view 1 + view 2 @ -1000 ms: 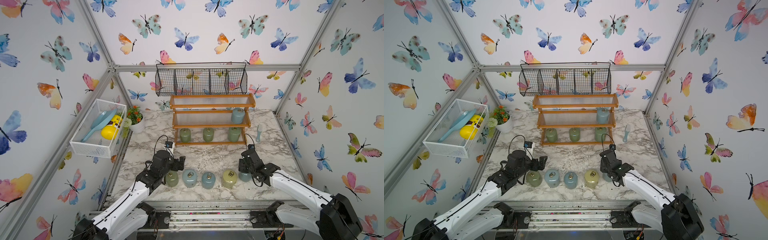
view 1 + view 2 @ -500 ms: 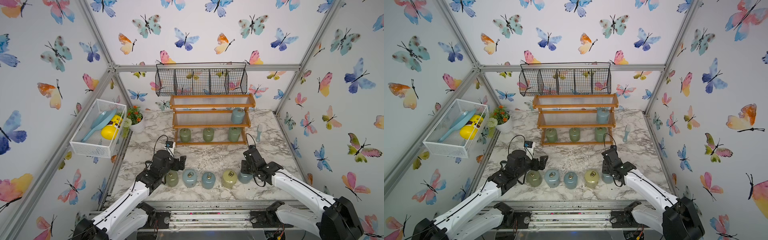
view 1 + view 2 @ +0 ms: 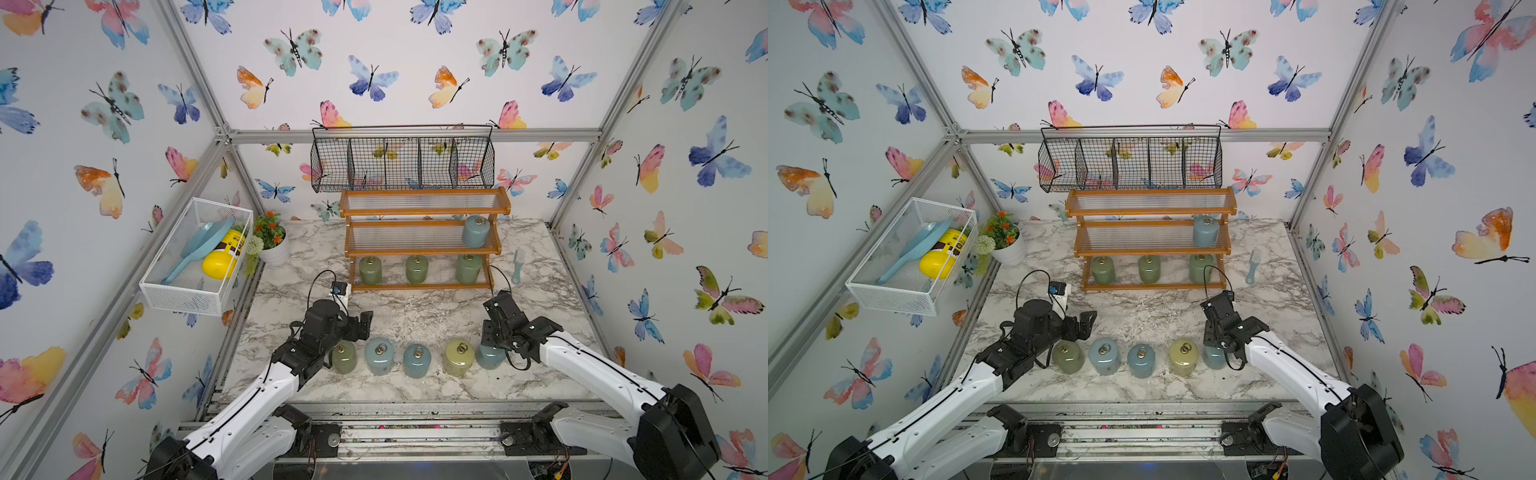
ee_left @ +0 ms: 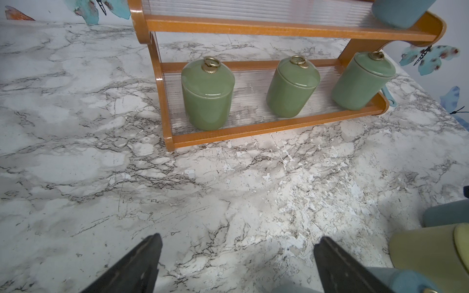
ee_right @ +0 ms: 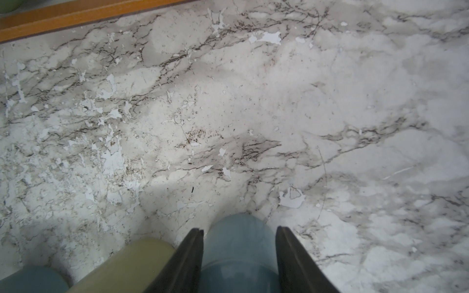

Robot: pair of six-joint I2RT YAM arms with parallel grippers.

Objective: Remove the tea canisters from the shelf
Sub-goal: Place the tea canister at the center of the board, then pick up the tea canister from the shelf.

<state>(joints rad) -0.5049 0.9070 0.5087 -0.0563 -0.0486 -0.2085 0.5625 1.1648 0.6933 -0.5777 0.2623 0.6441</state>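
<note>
The wooden shelf (image 3: 424, 252) (image 4: 253, 130) stands at the back of the marble table. Three green tea canisters (image 3: 417, 269) (image 4: 206, 99) sit on its bottom tier, and a pale blue one (image 3: 475, 231) sits on the middle tier at the right. Near the front edge stands a row: a green canister (image 3: 344, 357), two pale blue (image 3: 379, 356), one pale yellow (image 3: 459, 357). My right gripper (image 3: 489, 345) (image 5: 238, 229) is shut on another pale blue canister (image 5: 238, 253) at the row's right end. My left gripper (image 3: 355, 332) (image 4: 237, 239) is open and empty behind the green one.
A black wire basket (image 3: 402, 164) hangs above the shelf. A white mesh basket (image 3: 195, 253) on the left wall holds a yellow bottle and a blue scoop. A flower pot (image 3: 274, 249) stands left of the shelf, and a small blue brush (image 3: 518, 266) lies to its right.
The right gripper has sunk slightly with the pale blue canister beside the yellow one. The left arm has barely moved.
</note>
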